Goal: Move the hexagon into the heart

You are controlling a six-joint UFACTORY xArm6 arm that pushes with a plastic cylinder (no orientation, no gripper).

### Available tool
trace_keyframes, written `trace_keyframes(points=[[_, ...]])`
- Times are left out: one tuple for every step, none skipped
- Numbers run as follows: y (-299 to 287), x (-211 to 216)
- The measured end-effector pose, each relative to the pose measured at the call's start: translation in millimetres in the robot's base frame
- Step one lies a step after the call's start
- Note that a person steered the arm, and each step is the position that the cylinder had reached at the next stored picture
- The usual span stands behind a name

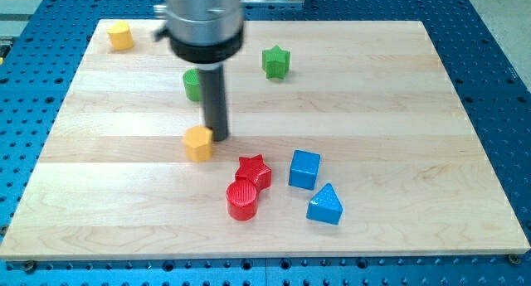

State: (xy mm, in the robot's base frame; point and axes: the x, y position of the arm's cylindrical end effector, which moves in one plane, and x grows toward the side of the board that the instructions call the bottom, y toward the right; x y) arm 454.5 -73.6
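The yellow hexagon (198,143) lies left of the board's middle. My tip (217,137) touches its upper right side. The yellow heart (120,36) sits at the top left corner of the board, far up and left of the hexagon. The rod hides part of the green cylinder (191,85) just above the hexagon.
A green star (275,61) lies at the top centre. A red star (254,169) touches a red cylinder (242,200) below the hexagon's right. A blue cube (304,169) and a blue triangle (325,204) lie to their right.
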Motion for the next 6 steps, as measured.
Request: trace_keyframes(points=[[23.9,9.6],[10.2,35.7],[-36.6,40.9],[-96.5,-0.8],[-76.2,30.7],[-123.0,14.7]])
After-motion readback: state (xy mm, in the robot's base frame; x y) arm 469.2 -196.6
